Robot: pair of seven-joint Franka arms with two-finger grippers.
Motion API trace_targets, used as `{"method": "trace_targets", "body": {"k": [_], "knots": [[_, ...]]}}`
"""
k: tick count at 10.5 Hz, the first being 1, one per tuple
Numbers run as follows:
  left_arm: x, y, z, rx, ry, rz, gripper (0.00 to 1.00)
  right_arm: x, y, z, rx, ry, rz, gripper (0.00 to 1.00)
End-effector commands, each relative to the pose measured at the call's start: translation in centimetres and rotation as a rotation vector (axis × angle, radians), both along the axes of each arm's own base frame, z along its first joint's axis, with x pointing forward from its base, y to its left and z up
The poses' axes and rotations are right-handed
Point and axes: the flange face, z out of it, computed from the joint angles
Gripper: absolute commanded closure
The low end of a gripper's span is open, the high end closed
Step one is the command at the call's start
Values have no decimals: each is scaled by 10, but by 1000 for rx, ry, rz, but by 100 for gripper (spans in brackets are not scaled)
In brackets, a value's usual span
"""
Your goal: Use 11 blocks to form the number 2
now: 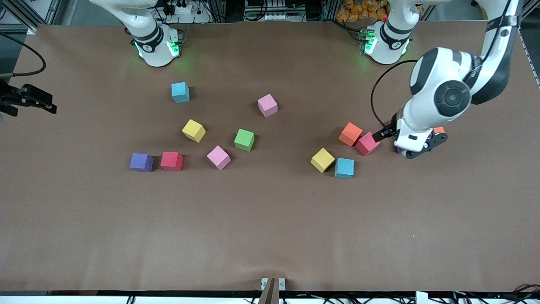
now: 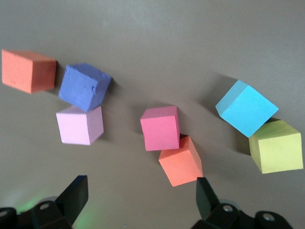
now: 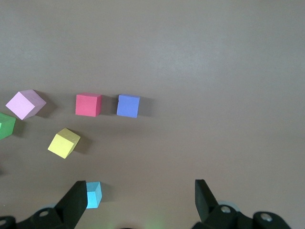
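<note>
Several blocks lie scattered, not forming the number 2. Toward the right arm's end are blue [image 1: 180, 92], yellow [image 1: 193, 130], green [image 1: 244, 139], purple [image 1: 141, 162], red [image 1: 171, 161] and two pink [image 1: 218, 157] [image 1: 267, 105]. Toward the left arm's end are orange [image 1: 350, 134], red [image 1: 367, 143], yellow [image 1: 322, 159] and blue [image 1: 344, 168]. My left gripper [image 1: 417, 148] [image 2: 141, 180] hangs open and empty beside the red block [image 2: 160, 128] and orange block [image 2: 181, 161]; purple [image 2: 85, 87], pale pink [image 2: 79, 125] and another orange [image 2: 28, 70] lie close by. My right gripper [image 3: 139, 183] is open, high above the table near the blue block [image 3: 93, 194].
My black right gripper with a cable juts in at the table's edge at the right arm's end. Both arm bases [image 1: 157, 46] [image 1: 386, 42] stand along the edge farthest from the front camera. Bare brown table [image 1: 270, 232] fills the part nearest that camera.
</note>
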Motion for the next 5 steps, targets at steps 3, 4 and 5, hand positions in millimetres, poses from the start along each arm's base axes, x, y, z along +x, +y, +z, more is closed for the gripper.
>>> {"method": "trace_targets", "body": {"k": [3, 4, 5], "knots": [[-4, -25, -44, 49, 21, 201, 0, 2, 0, -31, 14, 5, 9, 0], [-8, -24, -51, 56, 18, 244, 0, 2, 0, -45, 15, 7, 10, 0], [-12, -23, -57, 64, 16, 279, 0, 3, 0, -56, 14, 5, 11, 0]]}}
